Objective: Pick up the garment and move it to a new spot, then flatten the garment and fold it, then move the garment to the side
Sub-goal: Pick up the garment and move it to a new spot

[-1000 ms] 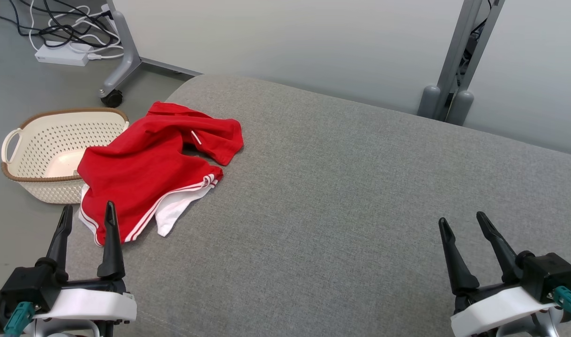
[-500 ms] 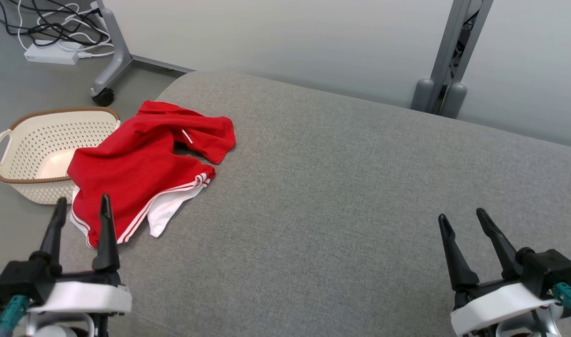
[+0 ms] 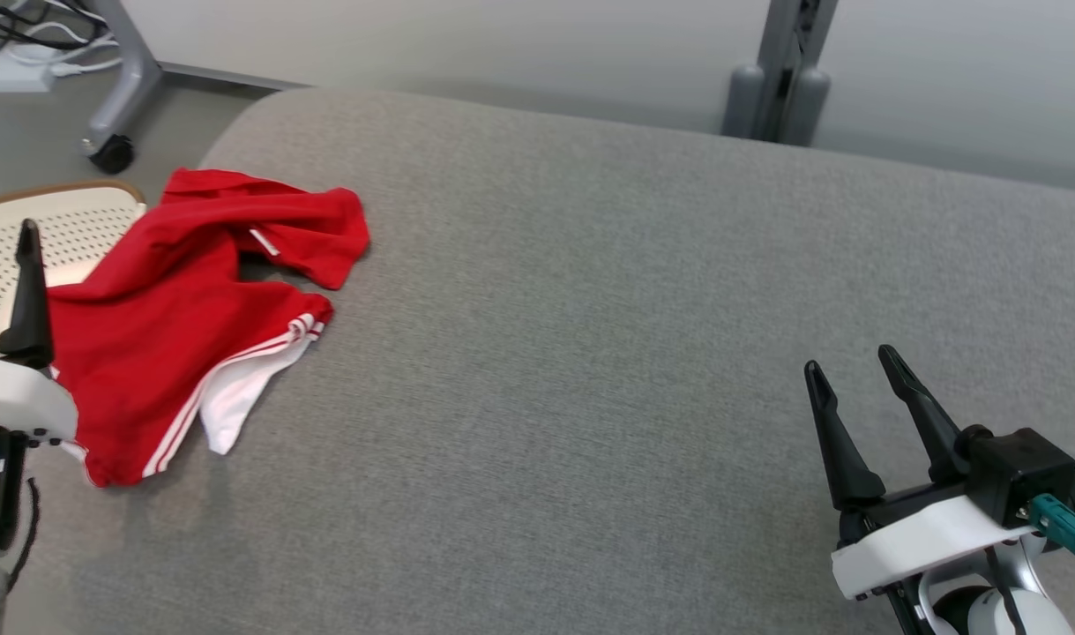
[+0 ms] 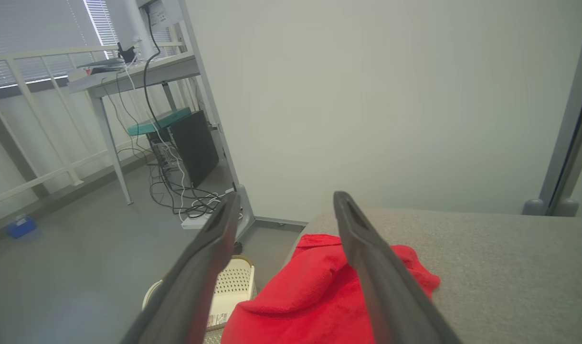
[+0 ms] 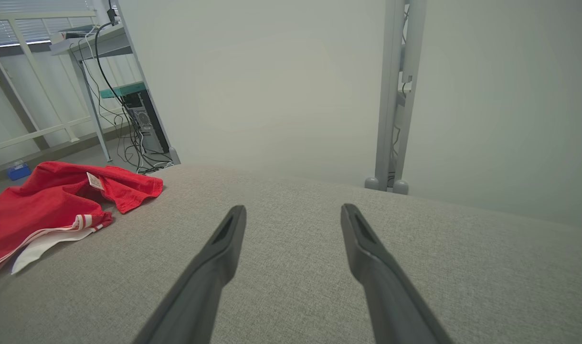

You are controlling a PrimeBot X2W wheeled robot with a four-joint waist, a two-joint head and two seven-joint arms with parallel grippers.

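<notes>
The garment [image 3: 184, 309] is red with white stripes and a white lining, lying crumpled at the left end of the grey padded surface [image 3: 608, 335]. One dark finger [image 3: 27, 291] of my left gripper rises at the garment's left edge, in front of the basket. In the left wrist view my left gripper [image 4: 287, 197] is open and empty, its fingers over the near part of the garment [image 4: 310, 296]. My right gripper [image 3: 847, 358] hovers open and empty over bare cushion at the lower right, far from the garment [image 5: 47, 205]. The right wrist view shows this gripper [image 5: 293, 208] with its jaws wide apart.
A cream perforated basket [image 3: 78, 225] stands on the floor just left of the cushion, also in the left wrist view [image 4: 233, 282]. Behind it are a wheeled stand leg [image 3: 118, 97] and cables with a power strip [image 3: 8, 75]. A grey post [image 3: 780, 70] and a wall lie beyond the far edge.
The head camera has turned, so the whole scene has slid left and up. My left gripper has moved forward along the garment's left edge toward the basket. Both grippers stay open.
</notes>
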